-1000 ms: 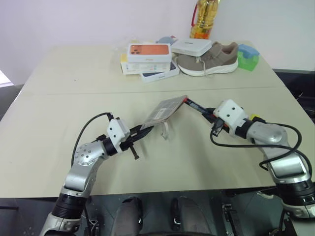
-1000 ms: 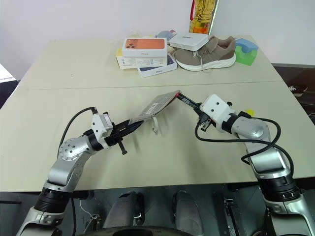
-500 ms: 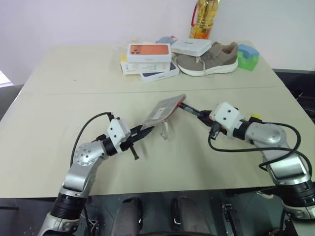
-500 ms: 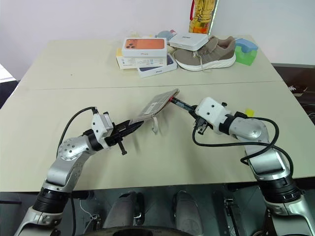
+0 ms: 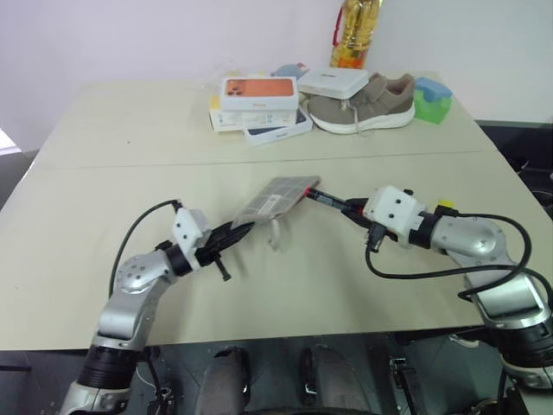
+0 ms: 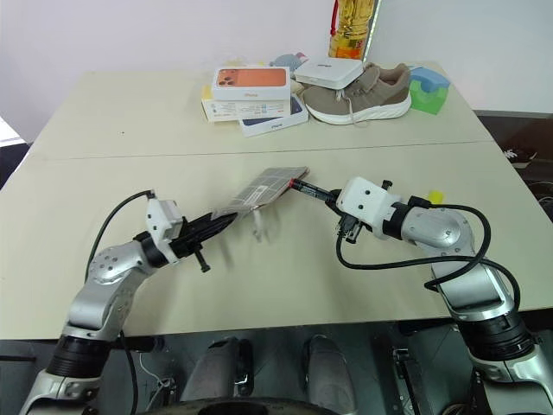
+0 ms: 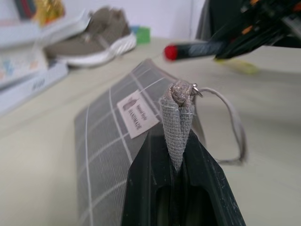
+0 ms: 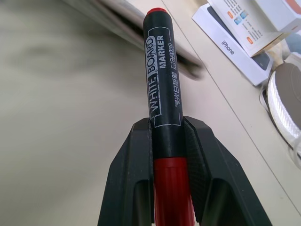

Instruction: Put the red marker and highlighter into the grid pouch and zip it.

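Grey grid pouch (image 5: pixel 278 195) opening unseen, highlighter (image 5: pixel 446 207) mostly hidden behind right arm

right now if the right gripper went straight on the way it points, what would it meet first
Probably the grid pouch: the right gripper holds the red marker aimed at its raised end, held up by the left gripper. The tip looks very close, though depth is unclear.

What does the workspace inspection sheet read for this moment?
Surface: beige table, seam across it.
Job's things: grid pouch lifted by one end; red marker pointing at its far end; highlighter on the table behind the right arm.
Clutter: phone boxes, shoe, white box, green-blue block, bottle.
Hands: left hand shut on the pouch; right hand shut on the marker.
Cables: black cables loop off both wrists.
Surroundings: pale wall.
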Controlling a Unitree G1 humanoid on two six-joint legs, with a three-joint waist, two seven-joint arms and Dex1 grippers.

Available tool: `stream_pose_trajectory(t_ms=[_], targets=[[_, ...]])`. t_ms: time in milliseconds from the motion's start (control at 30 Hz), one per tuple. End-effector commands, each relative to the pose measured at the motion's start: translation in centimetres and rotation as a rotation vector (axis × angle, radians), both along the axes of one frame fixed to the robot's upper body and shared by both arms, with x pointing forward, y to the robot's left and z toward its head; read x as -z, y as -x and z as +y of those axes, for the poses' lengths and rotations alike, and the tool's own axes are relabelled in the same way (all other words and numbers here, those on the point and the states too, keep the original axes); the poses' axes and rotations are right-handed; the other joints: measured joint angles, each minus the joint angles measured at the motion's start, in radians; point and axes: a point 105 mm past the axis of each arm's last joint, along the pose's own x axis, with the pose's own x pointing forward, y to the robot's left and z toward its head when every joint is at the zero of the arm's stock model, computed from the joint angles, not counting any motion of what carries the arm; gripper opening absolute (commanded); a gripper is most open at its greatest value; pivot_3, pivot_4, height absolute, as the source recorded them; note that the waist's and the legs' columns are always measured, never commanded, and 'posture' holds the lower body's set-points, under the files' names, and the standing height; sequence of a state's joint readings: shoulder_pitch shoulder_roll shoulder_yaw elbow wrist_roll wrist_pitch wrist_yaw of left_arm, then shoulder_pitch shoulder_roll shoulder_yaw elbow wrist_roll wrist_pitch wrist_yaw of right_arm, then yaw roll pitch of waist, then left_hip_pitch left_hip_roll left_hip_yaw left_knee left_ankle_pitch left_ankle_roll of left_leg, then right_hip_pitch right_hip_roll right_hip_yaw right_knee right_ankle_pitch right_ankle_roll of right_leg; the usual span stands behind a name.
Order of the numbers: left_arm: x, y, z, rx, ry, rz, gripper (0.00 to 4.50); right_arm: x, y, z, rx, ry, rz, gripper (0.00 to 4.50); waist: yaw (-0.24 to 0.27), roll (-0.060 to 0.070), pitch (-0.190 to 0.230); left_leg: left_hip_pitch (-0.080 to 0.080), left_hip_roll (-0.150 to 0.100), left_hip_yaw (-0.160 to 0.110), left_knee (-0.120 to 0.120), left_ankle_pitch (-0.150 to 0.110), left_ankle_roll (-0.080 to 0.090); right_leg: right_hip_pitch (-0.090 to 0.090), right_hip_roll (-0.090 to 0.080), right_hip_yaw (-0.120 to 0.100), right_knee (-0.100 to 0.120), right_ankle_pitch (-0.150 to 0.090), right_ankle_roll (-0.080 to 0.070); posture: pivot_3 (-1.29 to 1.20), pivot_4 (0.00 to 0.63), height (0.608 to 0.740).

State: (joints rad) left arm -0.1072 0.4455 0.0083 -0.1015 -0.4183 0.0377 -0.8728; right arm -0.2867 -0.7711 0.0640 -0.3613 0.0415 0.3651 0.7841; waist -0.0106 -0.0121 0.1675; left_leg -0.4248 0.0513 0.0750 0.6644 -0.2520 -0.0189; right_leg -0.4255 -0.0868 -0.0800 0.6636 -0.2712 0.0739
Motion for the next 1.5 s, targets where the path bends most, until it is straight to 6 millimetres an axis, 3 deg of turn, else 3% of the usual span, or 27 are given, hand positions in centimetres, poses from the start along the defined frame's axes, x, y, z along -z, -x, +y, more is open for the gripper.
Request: stream_pose_trajectory(t_ms=[33,267,500,800,1167,1500], targets=[[-0.5,-0.2,1.6,-0.039,0.017,-0.031,0.0,-1.2,0.0,-0.3,0.0,0.013,-0.047,0.38,0.002,0.0,0.0,0.0,0.0,0.0,0.0,0.0,0.0,0.0,0.0,0.0,0.0,0.0,0.0,0.0,0.15,0.724],[-1.1,-0.1,1.8,-0.037,0.06,-0.052,0.0,-0.8,-0.1,-0.4,0.004,0.025,-0.037,0.38,0.003,0.0,0.0,0.0,0.0,0.0,0.001,0.0,0.0,0.001,0.0,0.0,0.0,0.0,0.0,0.0,0.15,0.724],[-3.1,1.6,0.0,0.11,0.162,-0.015,0.0,0.1,0.1,-0.5,0.018,0.027,-0.018,0.38,0.003,0.0,0.0,0.0,0.0,0.0,0.001,0.0,0.0,0.001,0.0,0.0,0.0,0.0,0.0,0.0,0.15,0.724],[-3.8,1.5,-0.7,0.157,0.127,-0.029,0.0,-0.1,0.1,-1.1,0.034,0.038,-0.026,0.38,0.002,0.0,0.0,0.0,0.0,0.0,0.001,0.0,0.0,0.001,0.0,0.0,0.0,0.0,0.0,0.0,0.15,0.724],[-2.6,1.6,-0.5,0.167,0.07,-0.027,0.0,-2.1,-0.1,-2.5,0.068,0.038,-0.081,0.38,0.003,0.0,0.0,0.0,0.0,0.0,0.001,0.0,0.0,0.001,0.0,0.0,0.0,0.0,0.0,0.0,0.15,0.724],[-2.1,1.8,-0.6,0.166,0.053,-0.031,0.0,-2.5,-0.1,-2.4,0.051,0.034,-0.09,0.38,0.003,0.0,0.0,0.0,0.0,0.0,0.001,0.0,0.0,0.001,0.0,0.0,0.0,0.0,0.0,0.0,0.15,0.724]])
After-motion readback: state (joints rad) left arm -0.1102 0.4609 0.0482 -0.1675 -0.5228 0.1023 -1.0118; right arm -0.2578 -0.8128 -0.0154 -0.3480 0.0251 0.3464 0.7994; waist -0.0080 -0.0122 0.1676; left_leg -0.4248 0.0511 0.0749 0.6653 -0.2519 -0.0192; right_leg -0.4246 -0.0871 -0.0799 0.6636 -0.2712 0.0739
